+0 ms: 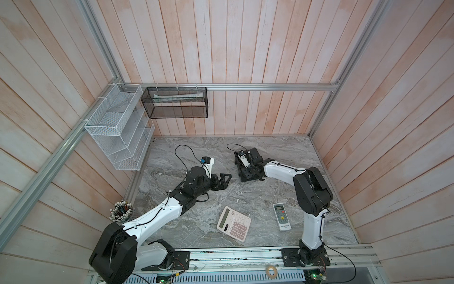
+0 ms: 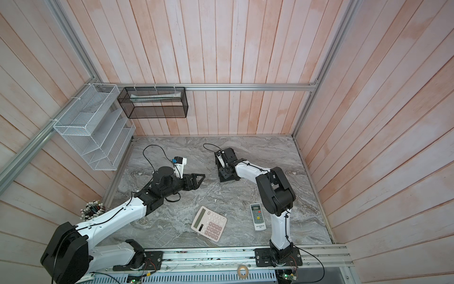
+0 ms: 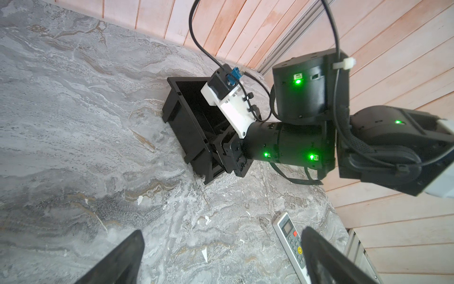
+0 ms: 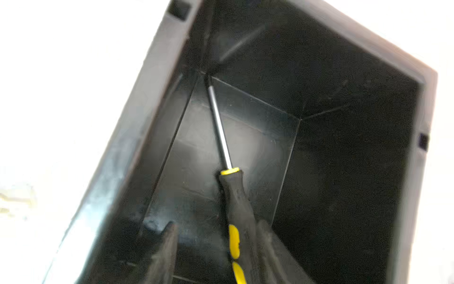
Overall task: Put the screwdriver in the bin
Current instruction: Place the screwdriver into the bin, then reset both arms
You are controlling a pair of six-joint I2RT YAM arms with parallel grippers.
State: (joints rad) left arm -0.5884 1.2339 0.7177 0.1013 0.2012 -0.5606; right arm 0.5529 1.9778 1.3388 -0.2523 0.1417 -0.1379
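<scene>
Over the marble table (image 1: 196,233), your right gripper (image 4: 218,223) stands parted inside the bin (image 4: 344,86), with the screwdriver (image 4: 234,196) between its fingers. This looks like the release step; next, lift clear without snagging it.

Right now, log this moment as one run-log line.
screwdriver: inside bin, tip in corner | right end effector: open around handle, in bin | left end effector: open, empty

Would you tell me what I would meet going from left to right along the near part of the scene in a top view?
cup of pens → calculator → remote control
</scene>
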